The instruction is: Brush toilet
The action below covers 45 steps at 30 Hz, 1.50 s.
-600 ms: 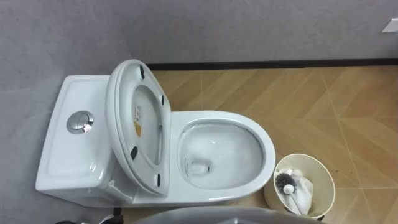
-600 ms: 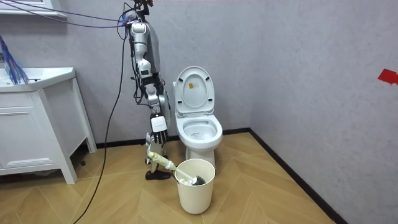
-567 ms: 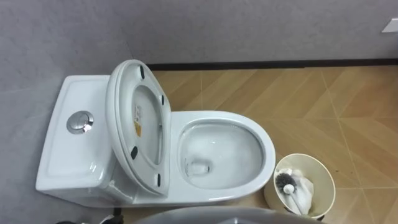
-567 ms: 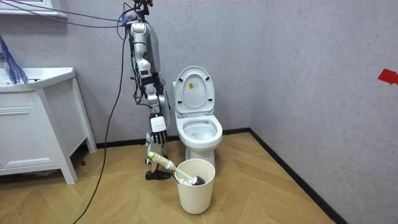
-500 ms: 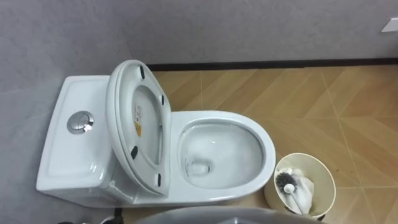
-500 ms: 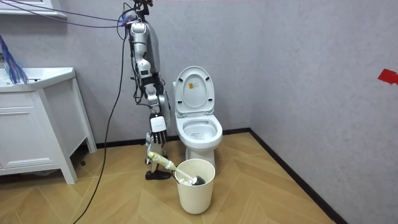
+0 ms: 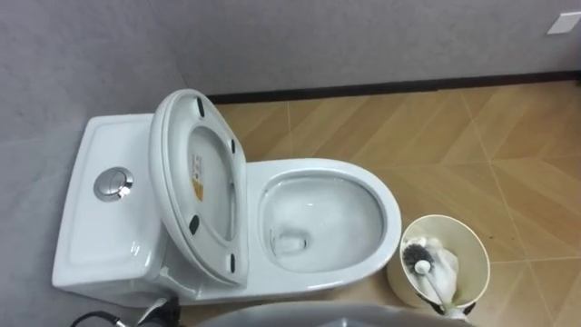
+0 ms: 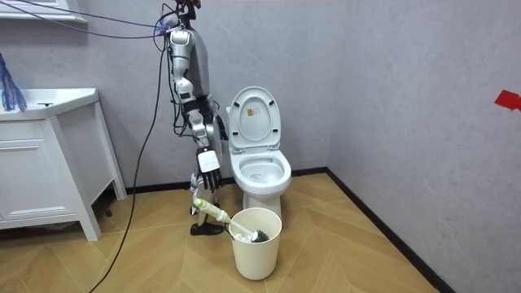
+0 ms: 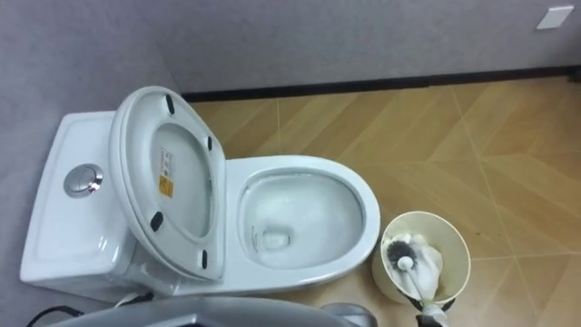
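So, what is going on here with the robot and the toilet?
The robot stands at the side of the toilet and looks down into it. The lid and seat are raised and the bowl is open. The brush lies in a cream bucket on the floor by the bowl, with its handle sticking out over the rim towards the robot. The right hand hangs just above that handle. Brushing has not yet begun.

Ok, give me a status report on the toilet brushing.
Right hand open, hanging beside toilet. Brush in bucket, not yet held. Lid raised, bowl exposed.
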Tool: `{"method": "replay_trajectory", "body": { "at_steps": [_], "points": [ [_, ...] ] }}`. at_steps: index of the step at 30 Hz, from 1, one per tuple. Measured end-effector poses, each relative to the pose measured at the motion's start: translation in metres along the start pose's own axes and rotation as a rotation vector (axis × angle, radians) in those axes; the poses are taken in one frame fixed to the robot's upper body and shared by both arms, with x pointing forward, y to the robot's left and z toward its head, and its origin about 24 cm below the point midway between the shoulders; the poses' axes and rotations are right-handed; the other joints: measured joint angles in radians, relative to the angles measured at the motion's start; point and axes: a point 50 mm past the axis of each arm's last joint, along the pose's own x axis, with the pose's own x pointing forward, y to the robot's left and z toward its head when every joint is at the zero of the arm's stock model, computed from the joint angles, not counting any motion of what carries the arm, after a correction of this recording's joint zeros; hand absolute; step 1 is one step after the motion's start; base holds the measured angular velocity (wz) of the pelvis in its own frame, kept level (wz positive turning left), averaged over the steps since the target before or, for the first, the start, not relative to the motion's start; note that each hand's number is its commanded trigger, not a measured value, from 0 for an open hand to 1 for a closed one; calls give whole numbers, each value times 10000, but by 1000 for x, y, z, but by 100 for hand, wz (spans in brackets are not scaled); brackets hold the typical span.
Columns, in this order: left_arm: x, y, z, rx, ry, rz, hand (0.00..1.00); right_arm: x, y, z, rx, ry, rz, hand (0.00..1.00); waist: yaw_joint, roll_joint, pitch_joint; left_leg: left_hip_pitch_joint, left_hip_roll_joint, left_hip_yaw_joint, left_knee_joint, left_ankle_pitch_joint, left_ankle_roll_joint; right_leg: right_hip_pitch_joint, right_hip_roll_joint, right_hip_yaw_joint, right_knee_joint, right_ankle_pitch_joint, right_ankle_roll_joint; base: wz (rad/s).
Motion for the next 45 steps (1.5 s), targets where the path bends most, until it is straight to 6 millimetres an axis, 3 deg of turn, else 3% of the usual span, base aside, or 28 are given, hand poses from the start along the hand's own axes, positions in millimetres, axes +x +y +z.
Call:
{"method": "replay_trajectory", "body": {
  "at_steps": [8, 17, 27, 32, 37, 45],
  "points": [
    [0, 4, 0, -367, -335, 446, 0, -1, -19, 44, 970, -2121, -1667, 0, 157, -211, 21, -228, -4, -16, 27, 3, 2, -121, -14, -41, -191, 58, 20, 1],
    [0, 11, 1, -738, -570, 692, 0, -4, -32, 71, 1688, -3052, -2674, 0, 269, -301, -8, -651, -10, -82, 178, 3, 2, -450, -24, -160, -166, 86, 16, 1],
    [1, 28, 2, -1132, -717, 1333, 0, 0, -43, 60, 2615, -2324, -3334, 0, 201, -274, -27, -1782, -20, -558, 639, 2, 3, -1143, -175, -691, 47, 117, -17, 15],
    [1, 41, 6, -1462, -869, 1729, 0, 3, -52, 64, 2794, -1931, -3585, 0, 222, -170, 8, -2953, 5, -735, 1235, 2, 4, -2181, -213, -865, 526, 148, -68, 11],
    [3, 51, 19, -1448, -1132, 1971, 0, 4, -67, 78, 2997, -1962, -3788, 0, 276, -34, 119, -4367, 6, -848, 1992, 11, 75, -3452, -306, -974, 1090, 157, -116, 9],
    [2, 67, 51, -2255, -1911, 2453, 0, 3, -86, 101, 4319, -1731, -3897, 0, 569, -123, 253, -6295, -85, -1017, 3140, 59, 259, -5452, -547, -973, 2467, 10, -141, 6]
  ]
}}
